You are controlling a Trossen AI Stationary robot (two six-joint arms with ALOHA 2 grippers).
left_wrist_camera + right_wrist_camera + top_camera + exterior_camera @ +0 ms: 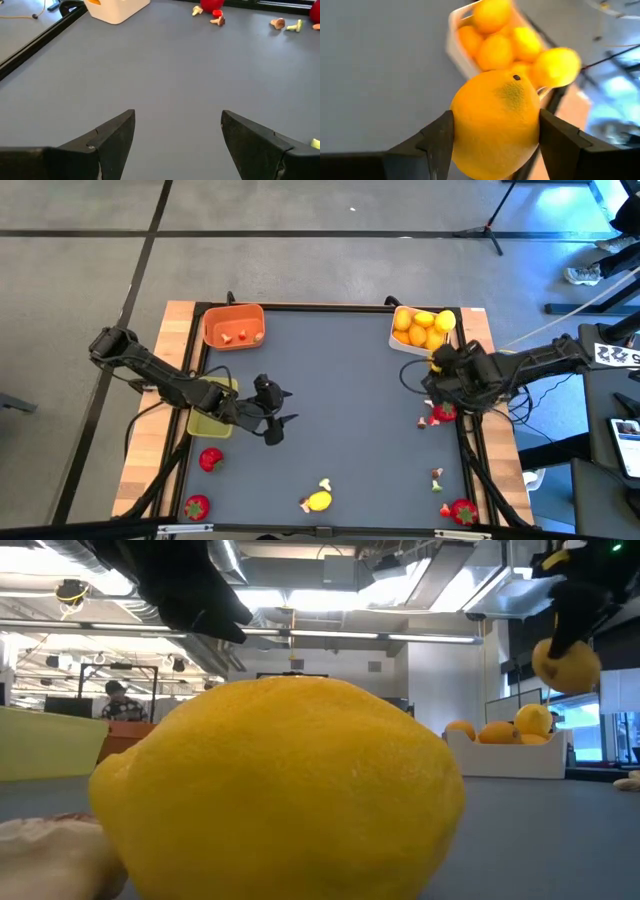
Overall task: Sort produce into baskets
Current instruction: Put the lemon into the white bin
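Note:
My right gripper (440,366) is shut on an orange-yellow citrus fruit (495,120), in the air just near of the white basket (400,343), which holds several citrus fruits (420,328). My left gripper (284,408) is open and empty over the grey mat at centre left, beside the yellow-green basket (208,423). The orange basket (233,326) at the far left holds three small bits. A lemon (318,501) lies by the near edge. Strawberries lie at the near left (210,459) (197,506) and at the right (444,413) (462,511). My right gripper pinches the citrus fruit between its two fingers, on two opposite sides of its round body (459,125). The fingers come at it from above, as the low view (566,664) shows. The fruit is lifted clear of the mat, its stem dimple (516,77) toward the wrist camera.
Small pale-and-red bits lie at the right (422,422) (437,478). A raised black frame (330,307) borders the mat. The mat's middle (350,410) is bare. The lemon (280,790) fills the low view. A person shows far off in the room (117,692).

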